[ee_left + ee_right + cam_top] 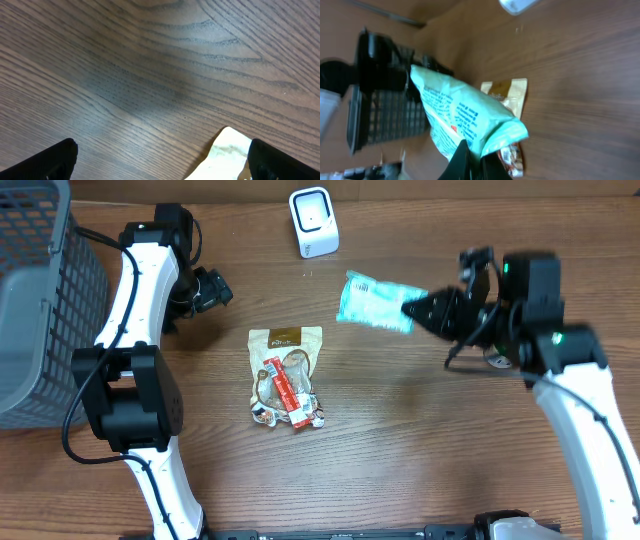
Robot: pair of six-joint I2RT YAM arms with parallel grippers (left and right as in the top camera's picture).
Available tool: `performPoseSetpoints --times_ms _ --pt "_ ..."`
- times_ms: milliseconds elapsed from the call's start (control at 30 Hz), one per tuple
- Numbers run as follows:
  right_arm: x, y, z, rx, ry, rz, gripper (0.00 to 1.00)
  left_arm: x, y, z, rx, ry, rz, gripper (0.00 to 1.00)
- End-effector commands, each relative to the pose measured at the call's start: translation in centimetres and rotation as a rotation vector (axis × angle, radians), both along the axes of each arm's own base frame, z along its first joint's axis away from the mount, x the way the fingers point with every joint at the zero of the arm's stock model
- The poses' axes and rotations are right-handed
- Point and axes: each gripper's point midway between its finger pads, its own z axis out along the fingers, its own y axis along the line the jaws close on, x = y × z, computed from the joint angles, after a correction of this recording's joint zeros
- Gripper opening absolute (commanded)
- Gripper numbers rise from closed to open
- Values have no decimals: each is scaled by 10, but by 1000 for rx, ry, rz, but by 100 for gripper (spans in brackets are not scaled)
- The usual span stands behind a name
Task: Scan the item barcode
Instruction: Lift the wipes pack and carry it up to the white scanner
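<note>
Right hand point(470, 159) is clenched on one edge of the teal packet point(455, 112) and holds it off the surface point(400, 440), near the white scanner point(313, 222) but not at it. Left hand point(213, 290) is released and empty beside the basket point(40, 300). A snack bag point(285, 375) lies flat mid-surface. Step looks like presenting the barcode. Best to carry the packet to the scanner front, turn the striped corner patch toward its window, and keep the film flat and steady.
</note>
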Motion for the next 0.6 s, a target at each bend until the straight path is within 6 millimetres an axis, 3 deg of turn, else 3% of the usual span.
performPoseSetpoints --times_ms 0,100,233,400,567 --pt "36 -14 55 -152 -139 -35 4 4 -1 11 11 -30 -18 100" --pt "70 -24 90 -288 -196 -67 4 4 -1 11 11 -30 -18 100" --pt "112 -28 113 -452 -348 -110 4 4 -1 11 11 -30 -18 100" --pt "162 -15 118 -667 -553 -161 4 4 -1 11 11 -30 -18 100" --pt "204 21 101 -940 -719 -122 4 4 -1 11 11 -30 -18 100"
